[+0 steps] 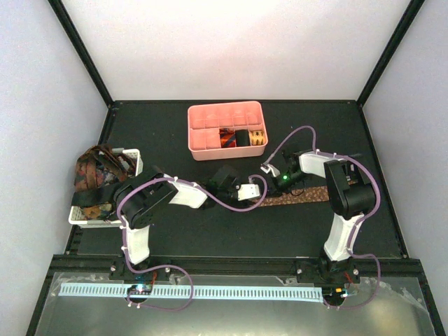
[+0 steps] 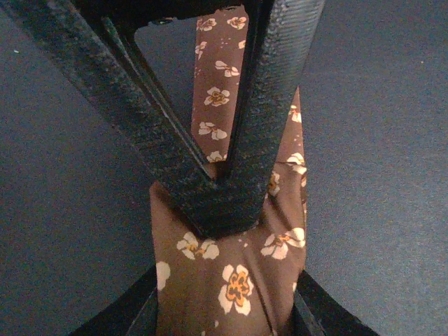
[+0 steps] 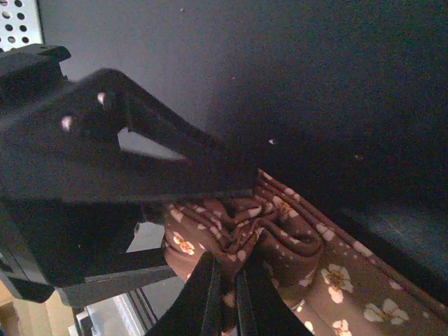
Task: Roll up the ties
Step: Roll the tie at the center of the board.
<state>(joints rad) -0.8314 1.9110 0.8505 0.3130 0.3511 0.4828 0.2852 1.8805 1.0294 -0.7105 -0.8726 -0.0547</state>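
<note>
From my seat at the overhead camera, the two arms rise from the near edge and reach in toward the middle of the black table [image 1: 210, 234]. The brown tie [image 1: 302, 197] lies flat there, just right of centre, running roughly from 9 to 3 o'clock.

The left gripper [image 2: 224, 203] has its fingers pinched together into a V, clamped on the tie's printed cloth (small cream and orange flowers on brown). The narrow end stretches away beyond the tips. The right gripper [image 3: 234, 231] sits at the tie's 12 o'clock side. Its fingers are closed down on a bunched, folded hump of the same fabric, and the rest of the strip trails off toward 4 o'clock in its wrist view.

Further out, at 9 o'clock, the white slotted basket [image 1: 134, 154] holds a heap of loose ties [image 1: 96, 171]. At 12 o'clock, the pink tray [image 1: 224, 107] has three rolls side by side in its front right compartments: a red-orange tie [image 1: 226, 138], a black tie [image 1: 242, 137] and a gold tie [image 1: 258, 138].
</note>
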